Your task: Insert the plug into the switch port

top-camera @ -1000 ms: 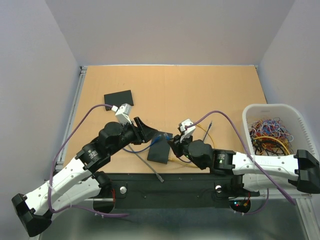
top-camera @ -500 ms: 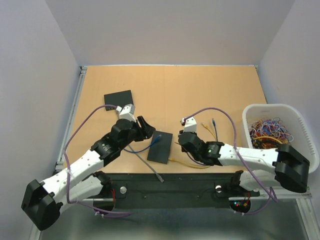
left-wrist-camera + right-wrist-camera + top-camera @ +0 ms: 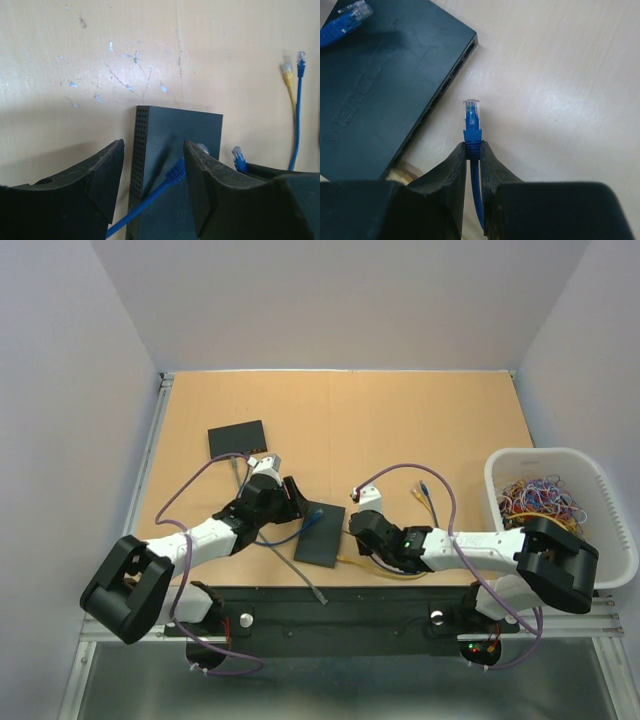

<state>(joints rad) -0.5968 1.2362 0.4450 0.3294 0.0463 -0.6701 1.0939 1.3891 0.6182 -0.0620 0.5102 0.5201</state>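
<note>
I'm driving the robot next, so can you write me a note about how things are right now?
Left gripper: open, over one end of the flat black network switch; a spare blue cable lies on top of it.
Right gripper: shut on the blue cable's clear-tipped plug, tip forward, beside the switch's port row, not touching.
Done: plug is gripped. Left: line it up with a port and push it in.

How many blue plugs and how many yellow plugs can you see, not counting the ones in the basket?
Blue plugs: 3, the resting plug on the switch, the held plug in the right gripper, and the far blue plug.
Yellow plugs: 2, the yellow plug beside that far one and the one at the switch's port side.
Total: 5.
</note>
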